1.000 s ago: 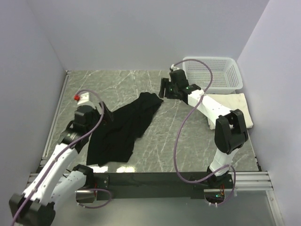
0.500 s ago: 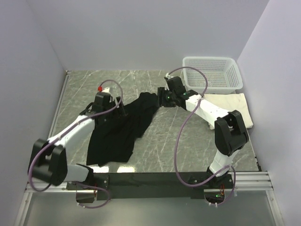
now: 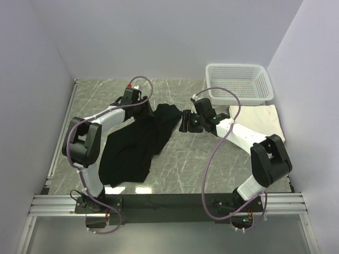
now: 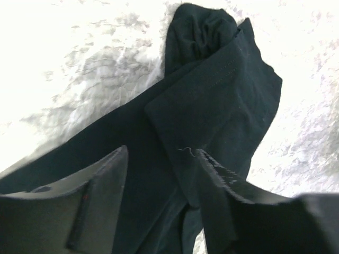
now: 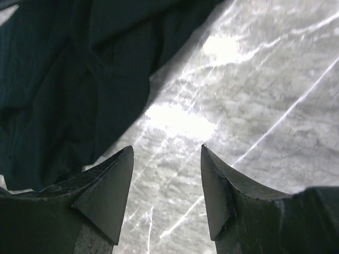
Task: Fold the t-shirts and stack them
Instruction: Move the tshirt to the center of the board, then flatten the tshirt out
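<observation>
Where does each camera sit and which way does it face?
Top external: above and behind, looking down on table, left arm, right arm, black t-shirt, cream t-shirt, basket.
Left wrist: on the left arm, past the open left hand onto the black t-shirt.
Right wrist: on the right arm, past the open right hand onto table and black t-shirt.
Shared: the black t-shirt.

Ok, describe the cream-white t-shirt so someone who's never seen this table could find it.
Start at the white plastic mesh basket at the far right. Directly in front of it, partly hidden by the right arm, lies the cream-white cloth t-shirt. It is a pale, flat rectangle, unlike the crumpled black cloth t-shirt mid-table.
</observation>
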Motion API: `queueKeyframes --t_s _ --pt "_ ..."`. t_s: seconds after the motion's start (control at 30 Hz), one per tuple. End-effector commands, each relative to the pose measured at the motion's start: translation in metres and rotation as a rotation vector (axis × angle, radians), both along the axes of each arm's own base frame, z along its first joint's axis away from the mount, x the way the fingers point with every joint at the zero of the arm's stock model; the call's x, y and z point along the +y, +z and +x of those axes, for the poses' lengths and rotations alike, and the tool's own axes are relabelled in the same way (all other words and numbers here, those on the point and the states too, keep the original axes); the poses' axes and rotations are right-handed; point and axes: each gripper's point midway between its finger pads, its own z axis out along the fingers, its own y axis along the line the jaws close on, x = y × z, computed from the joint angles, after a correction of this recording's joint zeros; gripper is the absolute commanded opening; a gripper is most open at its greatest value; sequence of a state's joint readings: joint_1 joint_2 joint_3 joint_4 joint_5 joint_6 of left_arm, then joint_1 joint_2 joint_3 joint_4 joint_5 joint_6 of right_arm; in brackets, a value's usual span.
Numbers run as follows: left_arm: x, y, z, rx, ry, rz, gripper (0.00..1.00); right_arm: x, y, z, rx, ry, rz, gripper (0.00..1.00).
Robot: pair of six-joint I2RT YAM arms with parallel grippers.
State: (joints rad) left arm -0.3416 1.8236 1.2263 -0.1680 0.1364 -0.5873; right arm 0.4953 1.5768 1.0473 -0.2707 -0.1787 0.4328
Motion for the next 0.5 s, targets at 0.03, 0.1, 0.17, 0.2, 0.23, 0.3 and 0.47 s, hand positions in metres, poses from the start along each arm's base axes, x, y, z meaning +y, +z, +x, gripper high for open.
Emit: queueKeyframes --t_s 0.03,0.1,0.17,0.2,0.23,0.3,0.47 --pt "-0.021 0.011 0.016 -0.034 -0.052 -0.035 0.56 0.007 0.015 -0.004 -0.046 0.013 0.056 0.60" --pt "-0.024 0.003 0.019 -0.011 -0.048 -0.032 0.55 0.006 0.016 -0.005 -0.049 0.011 0.059 0.60" --pt "-0.025 -0.001 0.023 -0.002 -0.041 -0.031 0.55 0.005 0.015 -0.007 -0.049 0.010 0.057 0.60" --pt "-0.025 -0.009 0.023 0.012 -0.038 -0.025 0.55 0.003 0.015 -0.008 -0.049 0.009 0.054 0.60" --pt "-0.025 -0.011 0.024 0.015 -0.035 -0.023 0.55 0.003 0.013 -0.009 -0.045 0.010 0.049 0.60" --pt "-0.026 -0.017 0.026 0.022 -0.032 -0.024 0.55 0.002 0.014 -0.011 -0.048 0.013 0.048 0.60" --pt "-0.031 -0.026 0.028 0.044 -0.039 -0.033 0.55 0.001 0.011 -0.015 -0.040 0.019 0.050 0.60"
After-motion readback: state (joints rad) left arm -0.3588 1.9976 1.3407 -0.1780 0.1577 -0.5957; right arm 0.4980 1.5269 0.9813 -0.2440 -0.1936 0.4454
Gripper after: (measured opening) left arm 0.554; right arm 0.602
